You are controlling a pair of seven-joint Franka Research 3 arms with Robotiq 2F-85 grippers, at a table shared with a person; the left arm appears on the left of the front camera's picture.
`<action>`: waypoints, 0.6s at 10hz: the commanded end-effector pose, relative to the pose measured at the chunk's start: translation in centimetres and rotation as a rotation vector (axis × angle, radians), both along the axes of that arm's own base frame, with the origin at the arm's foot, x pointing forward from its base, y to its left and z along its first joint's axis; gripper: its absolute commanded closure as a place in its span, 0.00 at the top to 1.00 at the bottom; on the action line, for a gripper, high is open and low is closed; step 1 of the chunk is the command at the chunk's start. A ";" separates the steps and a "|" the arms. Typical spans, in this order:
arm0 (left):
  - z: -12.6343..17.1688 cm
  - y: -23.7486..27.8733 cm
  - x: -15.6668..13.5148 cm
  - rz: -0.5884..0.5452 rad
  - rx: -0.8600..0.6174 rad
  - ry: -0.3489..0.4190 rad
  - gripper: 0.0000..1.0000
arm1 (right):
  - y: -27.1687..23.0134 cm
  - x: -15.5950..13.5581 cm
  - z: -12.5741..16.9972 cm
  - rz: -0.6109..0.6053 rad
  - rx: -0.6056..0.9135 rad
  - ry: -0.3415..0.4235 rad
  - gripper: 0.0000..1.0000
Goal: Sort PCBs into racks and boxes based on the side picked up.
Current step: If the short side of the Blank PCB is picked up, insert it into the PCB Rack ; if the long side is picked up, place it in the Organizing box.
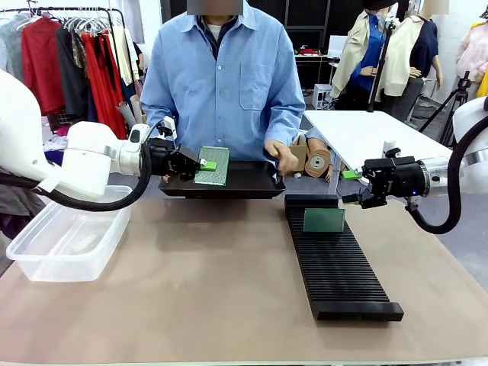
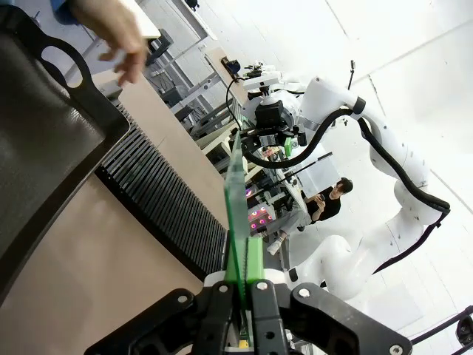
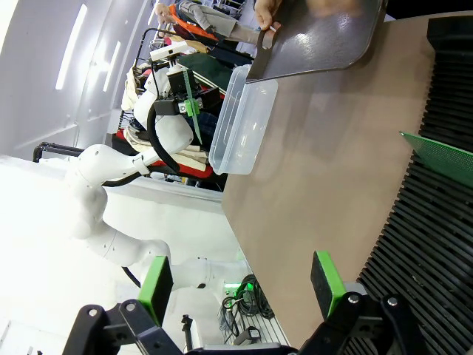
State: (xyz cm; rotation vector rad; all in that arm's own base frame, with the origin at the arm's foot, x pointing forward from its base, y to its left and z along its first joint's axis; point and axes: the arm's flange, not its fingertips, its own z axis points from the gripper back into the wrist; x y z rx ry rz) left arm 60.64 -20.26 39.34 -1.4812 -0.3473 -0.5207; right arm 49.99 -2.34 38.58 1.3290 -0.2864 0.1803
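My left gripper [image 1: 200, 163] is shut on a green PCB [image 1: 213, 166], held upright over the shallow black tray [image 1: 252, 185]. The left wrist view shows that PCB [image 2: 235, 196] edge-on between the closed green pads [image 2: 254, 260]. A second PCB [image 1: 324, 219] stands in the far end of the long black rack [image 1: 341, 267]. My right gripper [image 1: 352, 185] hovers open just right of the rack's far end, and its own view shows the pads [image 3: 157, 285] wide apart with nothing between them. The clear box [image 1: 67, 238] sits at the left.
A person in a blue shirt stands at the far side, one hand [image 1: 280, 155] at the tray's right edge. Cardboard rolls [image 1: 314, 159] lie behind the tray. Bare brown tabletop [image 1: 206, 282] lies between box and rack.
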 end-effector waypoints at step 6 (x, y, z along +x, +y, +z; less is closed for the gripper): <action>0.1 1.4 0.3 0.013 -0.027 -0.002 0.00 | 0.0 0.1 0.2 -0.003 0.004 -0.004 1.00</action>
